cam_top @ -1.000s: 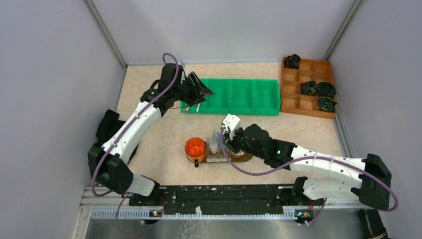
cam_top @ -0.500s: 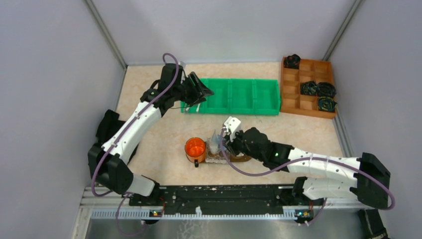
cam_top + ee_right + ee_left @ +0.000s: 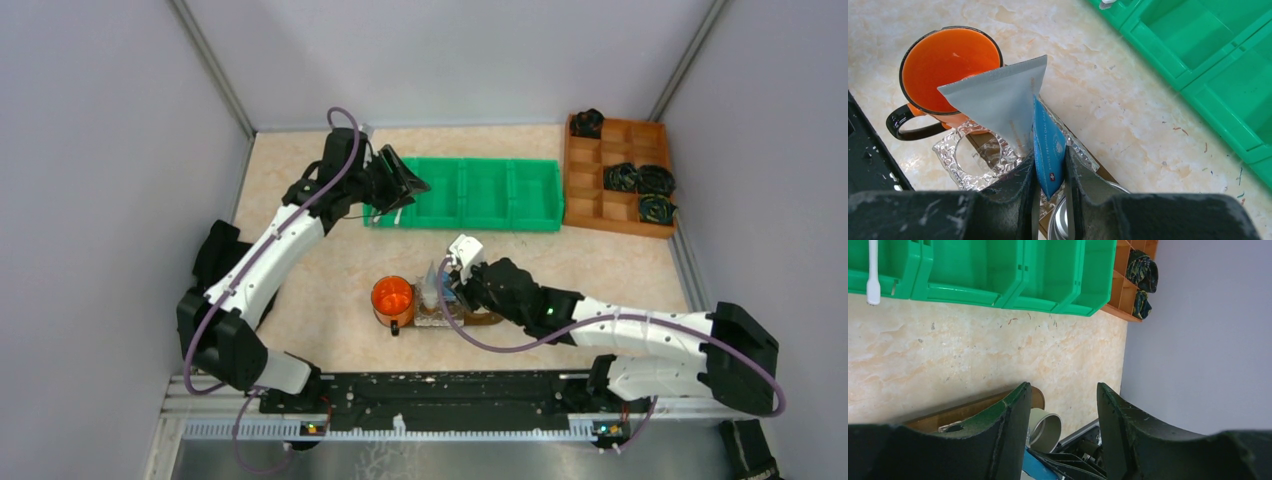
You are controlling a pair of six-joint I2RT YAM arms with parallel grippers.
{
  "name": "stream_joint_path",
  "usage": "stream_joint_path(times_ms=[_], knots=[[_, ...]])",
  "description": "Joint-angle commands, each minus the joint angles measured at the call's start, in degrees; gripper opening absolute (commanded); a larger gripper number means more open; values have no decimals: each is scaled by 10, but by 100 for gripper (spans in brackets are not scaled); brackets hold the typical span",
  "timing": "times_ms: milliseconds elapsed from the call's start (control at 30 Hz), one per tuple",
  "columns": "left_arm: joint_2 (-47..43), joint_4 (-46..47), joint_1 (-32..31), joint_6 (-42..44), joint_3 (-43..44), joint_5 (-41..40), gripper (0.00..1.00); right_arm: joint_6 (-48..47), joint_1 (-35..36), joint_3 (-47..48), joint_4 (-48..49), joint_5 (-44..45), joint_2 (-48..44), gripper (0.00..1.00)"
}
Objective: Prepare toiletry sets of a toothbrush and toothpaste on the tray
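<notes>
Pinching the blue tube (image 3: 1048,140) flat between both fingers of the right gripper (image 3: 1049,167), which is closed firmly on it, lower end hidden. Leaning against that tube and touching it: a grey-white tube (image 3: 998,100), soft, wedge-shaped, with a straight crimped edge on top; cannot tell whether also gripped. Hanging above a clear glass holder (image 3: 973,160) of bumpy, faceted surface, just beside an orange mug (image 3: 948,65), glossy and round, with black rim and handle. Lying under the holder, mostly covered: the tray (image 3: 490,318), dark brown wood with a rounded end.

Holding the left gripper (image 3: 1063,435) spread, nothing between its dark fingers, over the left end of the green bin (image 3: 973,270). Lying in the leftmost compartment of this hard plastic bin, at the front wall: a slim white toothbrush (image 3: 872,270). Standing to the right of the bin: an orange-brown box (image 3: 615,175) with square compartments, some filled with dark crumpled bundles (image 3: 640,180). Spreading beneath everything: a table (image 3: 330,280) of beige, marble-like pattern, matt, with small specks. Closing in on three sides: plain grey walls (image 3: 120,150), smooth, with metal strips in the corners.
</notes>
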Motion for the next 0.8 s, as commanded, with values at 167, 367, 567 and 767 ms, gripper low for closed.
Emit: stream_joint_path(times_ms=[167,367,567,767], knots=[[-13,15,7,5,-8,9,57,-4,7,-9,57,27,12,12],[-14,15,6,5,-9,10,57,-4,7,-11,66,33,20,12],[-18,15,7,6,-11,8,57,-5,7,-9,76,31,32,12],[-20,14,7,6,-12,8,57,-3,6,-5,77,23,38,14]])
